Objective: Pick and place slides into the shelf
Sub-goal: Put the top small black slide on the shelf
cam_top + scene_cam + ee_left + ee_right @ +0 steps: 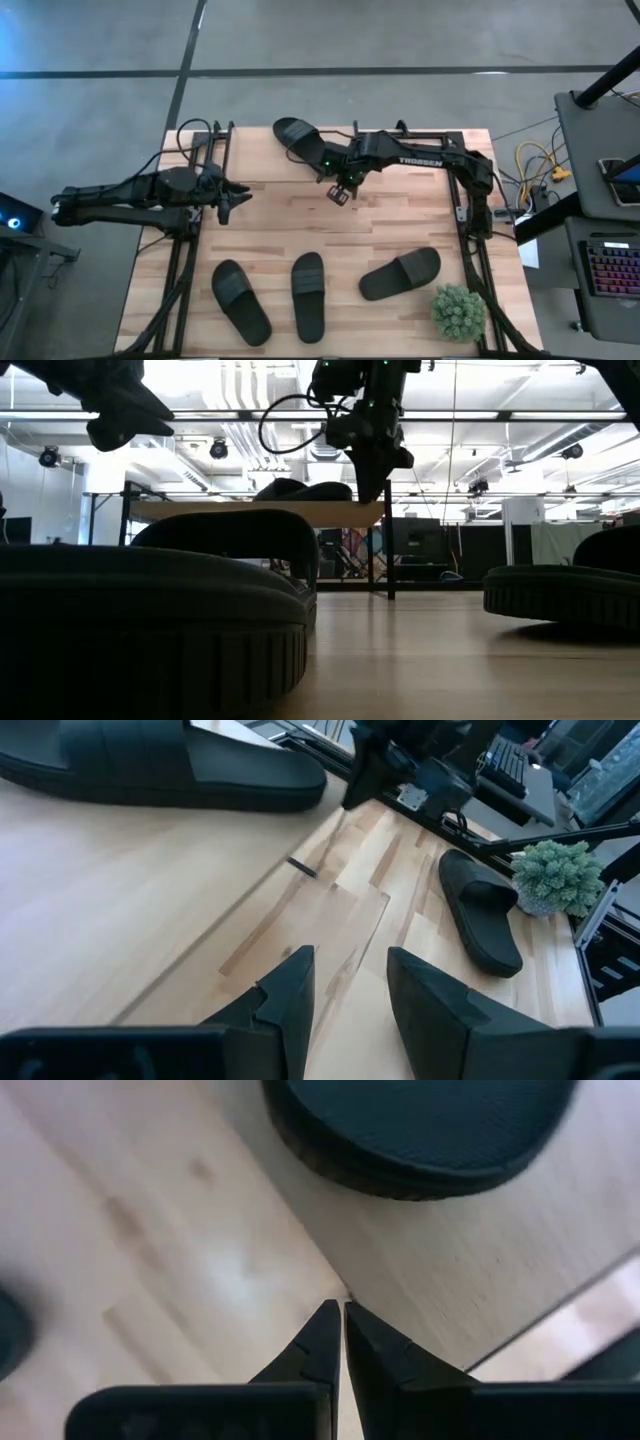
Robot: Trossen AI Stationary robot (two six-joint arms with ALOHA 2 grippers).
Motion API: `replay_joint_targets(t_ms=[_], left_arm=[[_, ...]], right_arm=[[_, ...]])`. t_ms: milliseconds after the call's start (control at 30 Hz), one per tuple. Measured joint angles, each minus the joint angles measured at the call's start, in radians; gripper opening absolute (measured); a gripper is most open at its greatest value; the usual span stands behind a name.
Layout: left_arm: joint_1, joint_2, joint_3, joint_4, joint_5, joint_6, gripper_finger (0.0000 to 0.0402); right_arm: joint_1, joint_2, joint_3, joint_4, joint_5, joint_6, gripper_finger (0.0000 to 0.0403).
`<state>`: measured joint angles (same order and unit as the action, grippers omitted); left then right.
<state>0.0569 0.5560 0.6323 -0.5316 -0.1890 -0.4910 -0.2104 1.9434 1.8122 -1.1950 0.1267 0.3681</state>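
One slide (298, 135) beyond right gripper (340, 194)

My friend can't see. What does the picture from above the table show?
One black slide lies on the shelf at the table's far edge, with the right gripper shut and empty beside it. Three more slides lie along the near edge by a small green plant. The left gripper waits, open.

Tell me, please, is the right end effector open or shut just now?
Shut and empty: in its wrist view the right end effector has its fingers nearly touching, nothing between them, beside the slide on the shelf.
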Motion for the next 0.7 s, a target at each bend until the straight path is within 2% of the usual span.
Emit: replay_joint_targets(t_ms=[100,267,367,433,600,700], left_arm=[[0.000,0.000,0.000,0.000,0.000,0.000,0.0114],[0.000,0.000,0.000,0.000,0.001,0.000,0.0114],[0.000,0.000,0.000,0.000,0.001,0.000,0.0114],[0.000,0.000,0.000,0.000,0.001,0.000,0.0114],[0.000,0.000,0.000,0.001,0.001,0.000,0.0114],[0.000,0.000,0.000,0.002,0.001,0.000,0.0114]], right_arm=[[-0.004,-0.002,0.000,-0.007,0.074,0.029,0.0013],[-0.007,-0.022,0.000,0.005,-0.127,-0.007,0.0013],[0.000,-0.051,-0.001,0.073,-0.167,0.012,0.0013],[-0.001,-0.077,-0.001,0.166,-0.164,0.037,0.0013],[-0.030,-0.108,0.000,0.405,-0.074,0.069,0.0013],[-0.055,-0.108,0.000,0.454,-0.070,0.020,0.0013]])
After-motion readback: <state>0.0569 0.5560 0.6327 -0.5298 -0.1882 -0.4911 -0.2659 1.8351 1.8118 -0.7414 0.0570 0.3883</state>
